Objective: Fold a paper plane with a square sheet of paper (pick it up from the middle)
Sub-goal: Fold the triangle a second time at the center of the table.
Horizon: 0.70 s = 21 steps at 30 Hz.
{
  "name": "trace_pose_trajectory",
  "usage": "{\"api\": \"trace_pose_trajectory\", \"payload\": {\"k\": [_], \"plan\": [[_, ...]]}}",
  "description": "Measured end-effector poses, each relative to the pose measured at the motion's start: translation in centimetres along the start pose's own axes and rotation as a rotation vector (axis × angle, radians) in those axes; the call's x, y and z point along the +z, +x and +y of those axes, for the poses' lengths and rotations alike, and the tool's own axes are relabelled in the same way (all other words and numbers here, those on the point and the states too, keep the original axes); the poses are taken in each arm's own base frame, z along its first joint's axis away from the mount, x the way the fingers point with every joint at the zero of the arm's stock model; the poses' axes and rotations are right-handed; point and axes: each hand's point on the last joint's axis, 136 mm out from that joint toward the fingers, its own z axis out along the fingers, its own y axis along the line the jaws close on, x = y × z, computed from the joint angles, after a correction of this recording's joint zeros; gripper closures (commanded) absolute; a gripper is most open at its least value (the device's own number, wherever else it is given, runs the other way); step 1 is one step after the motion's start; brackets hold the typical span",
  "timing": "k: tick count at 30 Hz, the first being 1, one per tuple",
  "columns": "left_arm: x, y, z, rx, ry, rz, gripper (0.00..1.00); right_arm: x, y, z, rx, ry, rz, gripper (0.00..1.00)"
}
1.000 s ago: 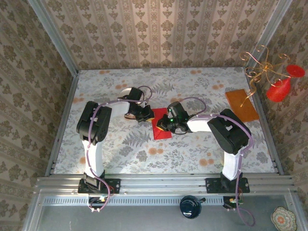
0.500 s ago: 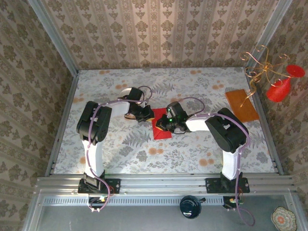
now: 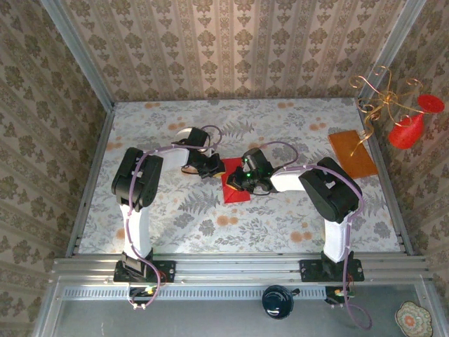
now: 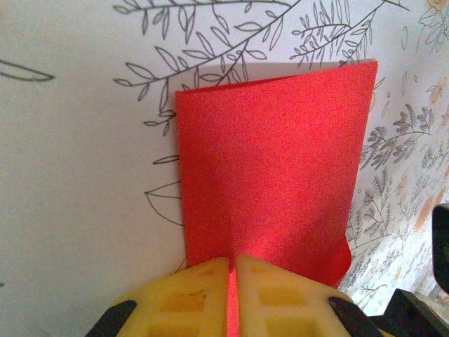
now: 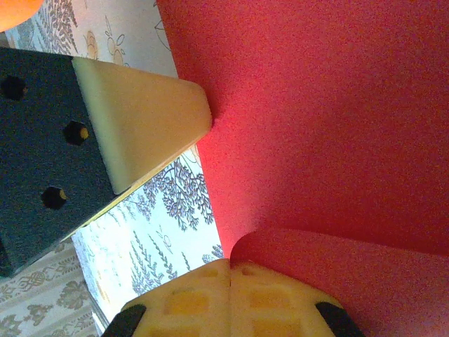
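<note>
The square sheet of paper (image 4: pixel 273 161), bright red and doubled over into a rectangle, is pictured near the middle of the floral-patterned surface (image 3: pixel 210 225), between the two arms. One long edge of the sheet is touched by the left tool (image 4: pixel 230 270): its yellow pads are slightly apart, and a thin line of red is seen in the gap between them. The far edge of the sheet is raised slightly, with a pale shadow cast beneath it. The corner nearest the right arm is curled upward.

The right tool (image 5: pixel 230 270) is seen with its pads closed tight against that curled lip of red paper. Whether any paper is trapped between the pads cannot be told. In the right wrist view, one of the left tool's fingers (image 5: pixel 144 130) is shown with its pale tip touching the sheet's edge.

From above, both wrists are seen drawn in over the sheet. An orange-brown board (image 3: pixel 353 153) lies well apart at the right side of the surface, beside a gold wire stand (image 3: pixel 382 98) hung with red ornaments.
</note>
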Motion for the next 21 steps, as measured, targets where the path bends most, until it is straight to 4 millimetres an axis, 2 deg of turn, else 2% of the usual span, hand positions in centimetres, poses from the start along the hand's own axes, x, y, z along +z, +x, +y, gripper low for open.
{"api": "trace_pose_trajectory", "payload": {"k": [21], "plan": [[0.01, 0.02, 0.01, 0.0, 0.0, 0.0, 0.87, 0.49, 0.2, -0.84, 0.011, 0.019, 0.01, 1.0]]}}
